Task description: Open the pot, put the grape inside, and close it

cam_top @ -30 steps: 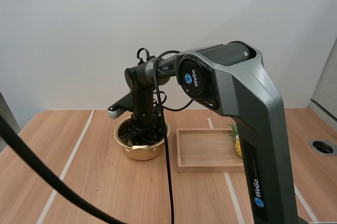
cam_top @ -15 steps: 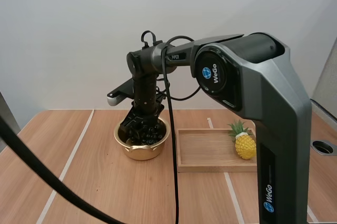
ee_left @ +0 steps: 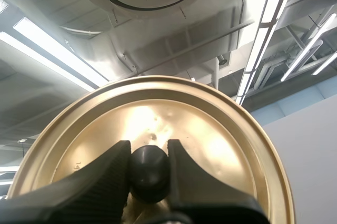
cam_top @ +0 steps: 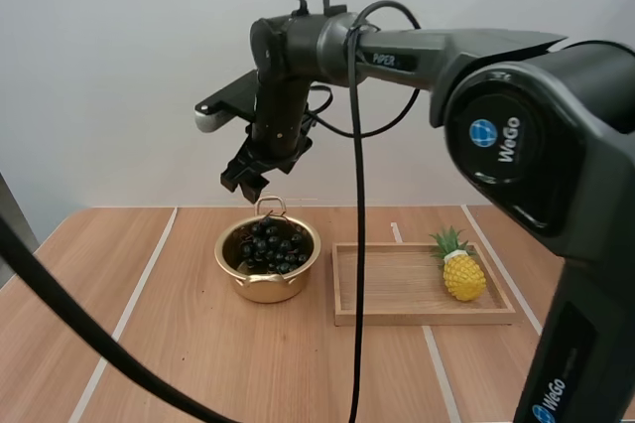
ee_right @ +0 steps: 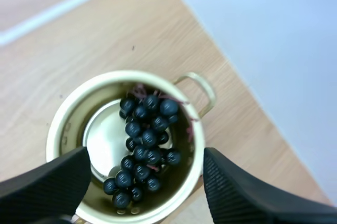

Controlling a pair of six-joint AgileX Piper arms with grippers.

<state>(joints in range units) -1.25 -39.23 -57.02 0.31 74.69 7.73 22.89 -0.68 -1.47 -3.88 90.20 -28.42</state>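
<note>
A gold pot stands open on the table, left of the tray. A dark bunch of grapes lies inside it. My right gripper hangs open a little above the pot's far handle, holding nothing. From the right wrist view, its fingers stand wide apart over the pot and the grapes. In the left wrist view, my left gripper is shut on the black knob of the gold lid, held up in the air.
A wooden tray lies right of the pot with a small toy pineapple at its right end. Bare wooden table stretches in front of and left of the pot.
My right gripper has risen out of the pot to well above it, leaving the grapes inside. The arm swung up and uncovered the pineapple.
</note>
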